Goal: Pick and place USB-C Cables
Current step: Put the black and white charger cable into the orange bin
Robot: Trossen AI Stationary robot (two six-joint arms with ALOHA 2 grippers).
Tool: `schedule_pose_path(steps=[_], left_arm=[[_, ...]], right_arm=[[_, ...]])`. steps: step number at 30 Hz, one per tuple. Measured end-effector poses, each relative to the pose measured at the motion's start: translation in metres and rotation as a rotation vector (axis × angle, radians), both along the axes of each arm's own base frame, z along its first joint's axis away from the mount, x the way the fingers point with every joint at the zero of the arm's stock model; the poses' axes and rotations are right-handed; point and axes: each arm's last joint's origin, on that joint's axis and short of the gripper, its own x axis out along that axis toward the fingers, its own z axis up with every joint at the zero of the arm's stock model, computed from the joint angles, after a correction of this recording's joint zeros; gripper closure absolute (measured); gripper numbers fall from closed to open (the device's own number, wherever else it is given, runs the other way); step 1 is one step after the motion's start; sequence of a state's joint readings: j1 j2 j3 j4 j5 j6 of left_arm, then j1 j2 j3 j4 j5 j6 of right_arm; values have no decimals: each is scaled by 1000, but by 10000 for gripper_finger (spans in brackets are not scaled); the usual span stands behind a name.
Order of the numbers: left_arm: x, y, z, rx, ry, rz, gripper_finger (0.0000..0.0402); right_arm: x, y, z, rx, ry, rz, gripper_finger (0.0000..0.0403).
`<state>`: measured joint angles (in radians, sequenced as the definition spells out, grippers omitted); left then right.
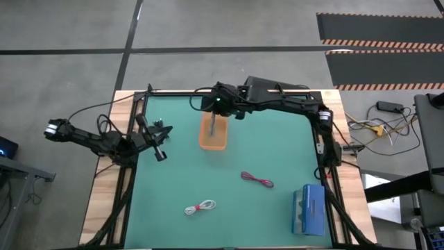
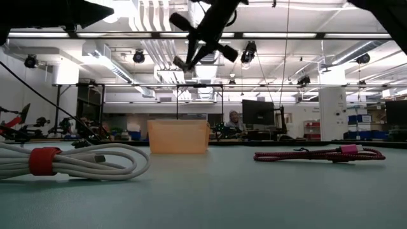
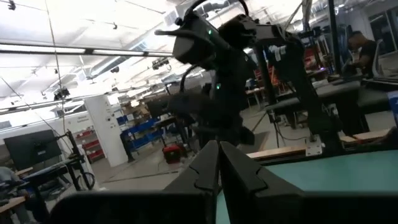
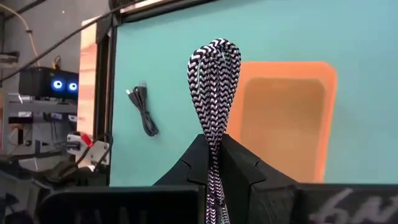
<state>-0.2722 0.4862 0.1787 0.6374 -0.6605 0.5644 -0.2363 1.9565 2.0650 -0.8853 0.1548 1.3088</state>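
My right gripper hovers above the orange bin, shut on a grey cable of black-and-white braid. A black cable lies flat on the green mat to the left of the bin. The dark red cable lies right of centre, and the white cable, bound with a red tie, lies near the table's near edge. My left gripper is shut and empty at the table's left side, near the black cable. My right gripper pinches the grey cable bundle between its two fingers just below its looped end. The fingers come from above, pointing down, and lie along the bundle. The loop sticks out past the fingertips over the bin. The cable is lifted clear.
A blue box sits near the table's near right corner. The orange bin stands open toward the far middle. Black frame rails run along the table's left and right edges. Green mat lies bare between the bin and the two loose cables.
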Motion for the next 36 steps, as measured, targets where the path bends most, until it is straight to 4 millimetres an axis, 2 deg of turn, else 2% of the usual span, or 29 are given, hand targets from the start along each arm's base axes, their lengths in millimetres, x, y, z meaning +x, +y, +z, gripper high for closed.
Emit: schedule_pose_path(steps=[6, 10, 21, 36], left_arm=[[-1, 0, 2, -4, -16, 1, 402], [-3, 1, 4, -10, -36, 0, 402], [-4, 1, 5, -14, -44, -1, 402], [-12, 3, 14, -35, -118, -1, 402]], right_arm=[[25, -18, -23, 110, -12, 30, 390], [34, -32, -30, 179, -12, 28, 390], [31, -46, -51, 243, 136, 38, 390], [28, -47, -54, 259, 162, 30, 390]])
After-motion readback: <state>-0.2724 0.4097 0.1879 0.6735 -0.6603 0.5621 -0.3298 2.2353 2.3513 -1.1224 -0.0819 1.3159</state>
